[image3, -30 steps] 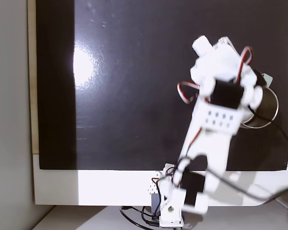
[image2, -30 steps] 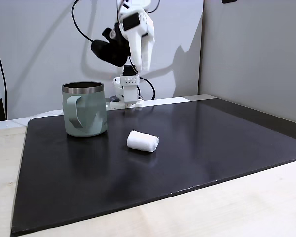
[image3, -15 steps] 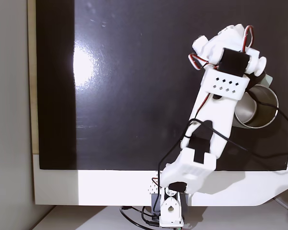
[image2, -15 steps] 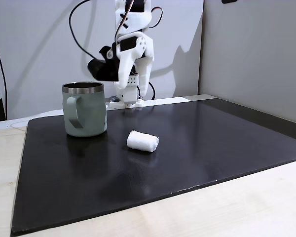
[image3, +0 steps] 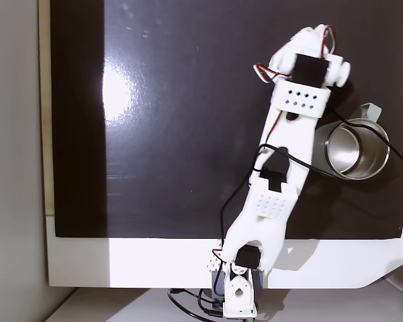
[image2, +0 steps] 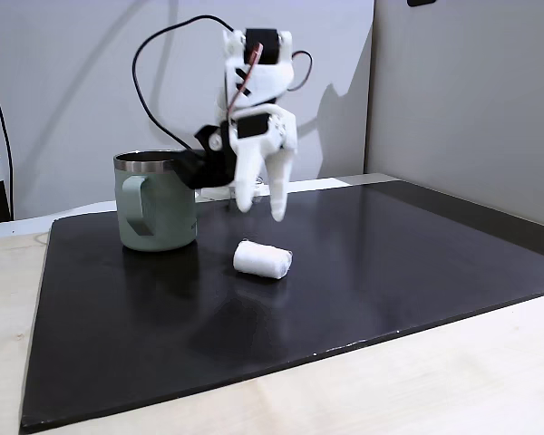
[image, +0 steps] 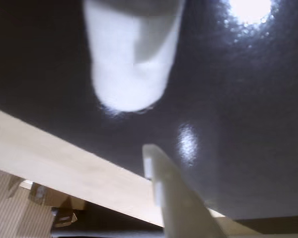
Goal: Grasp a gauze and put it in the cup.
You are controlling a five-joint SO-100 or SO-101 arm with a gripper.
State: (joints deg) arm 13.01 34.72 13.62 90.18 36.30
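Your gripper [image2: 261, 210] is hanging with its fingers spread and gripping nothing. The gauze [image2: 262, 258] is lying on its side on the black mat [image2: 390, 254], just below the fingertips; the cup [image2: 156, 201] is standing off to their left in this fixed view. You are probably dealing with a soft, light, squashy roll, so close across its middle.

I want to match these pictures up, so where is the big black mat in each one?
Wrist view: the black mat fills the top and middle, ending at a slanted edge low down.
A fixed view from the side: the black mat spreads across the middle, under the cup.
A fixed view from above: the black mat covers the upper part.
Shared landmark: the pale wooden tabletop bordering the mat.
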